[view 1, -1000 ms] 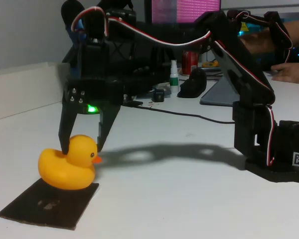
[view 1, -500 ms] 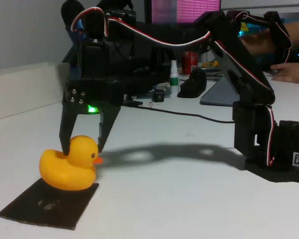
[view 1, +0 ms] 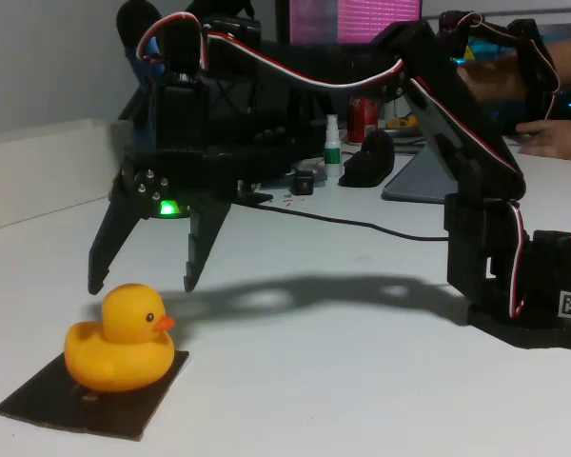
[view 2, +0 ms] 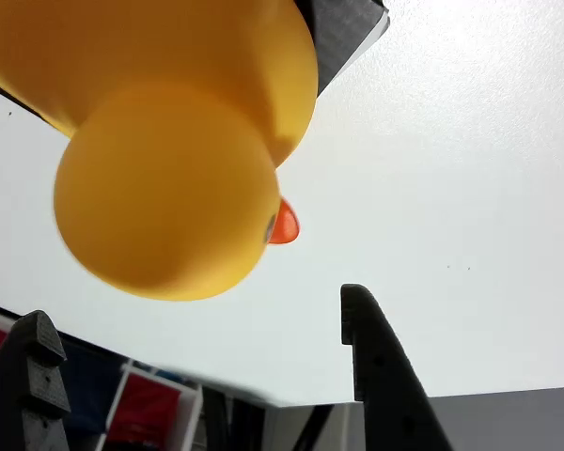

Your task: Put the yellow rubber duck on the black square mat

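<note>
The yellow rubber duck [view 1: 119, 341] sits upright on the black square mat [view 1: 48, 405] at the lower left of the fixed view, its orange beak pointing right. My gripper [view 1: 143, 284] hangs open just above and behind the duck's head, touching nothing. In the wrist view the duck [view 2: 169, 141] looms large at the upper left with a corner of the mat [view 2: 343, 33] behind it, and the two dark fingertips [view 2: 367, 329] stand wide apart below it, my gripper [view 2: 197, 329] empty.
The arm's black base [view 1: 519, 286] stands at the right on the white table [view 1: 343, 381]. Behind lie a black cable [view 1: 343, 221], a small bottle [view 1: 332, 143], a red can [view 1: 363, 116] and a dark object [view 1: 368, 160]. A person's hand [view 1: 557, 138] rests at the far right.
The gripper has opened and let go of the duck's head. The duck has dropped and settled further onto the mat, slightly left, while the fingers spread clear.
</note>
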Available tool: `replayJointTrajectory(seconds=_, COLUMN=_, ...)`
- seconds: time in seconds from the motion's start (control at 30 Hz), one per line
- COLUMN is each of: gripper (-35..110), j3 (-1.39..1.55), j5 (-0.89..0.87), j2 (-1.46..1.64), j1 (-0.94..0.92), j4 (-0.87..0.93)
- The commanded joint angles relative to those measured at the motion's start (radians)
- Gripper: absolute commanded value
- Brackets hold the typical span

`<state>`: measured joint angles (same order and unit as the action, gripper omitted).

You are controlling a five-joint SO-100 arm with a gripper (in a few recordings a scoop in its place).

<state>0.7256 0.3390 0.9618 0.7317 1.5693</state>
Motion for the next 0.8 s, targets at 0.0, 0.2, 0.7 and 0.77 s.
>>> replayJointTrajectory(seconds=0.0, gripper=35, j3=-0.041, j5=0.017, j2=0.038, j1=0.029, j4=0.012)
replayJointTrajectory(seconds=0.2, gripper=35, j3=-0.041, j5=0.018, j2=0.153, j1=0.029, j4=0.144)
replayJointTrajectory(seconds=0.7, gripper=21, j3=-0.021, j5=-0.115, j2=0.621, j1=-0.035, j4=0.314)
replayJointTrajectory(seconds=0.77, gripper=13, j3=-0.006, j5=-0.137, j2=0.630, j1=-0.106, j4=0.314)
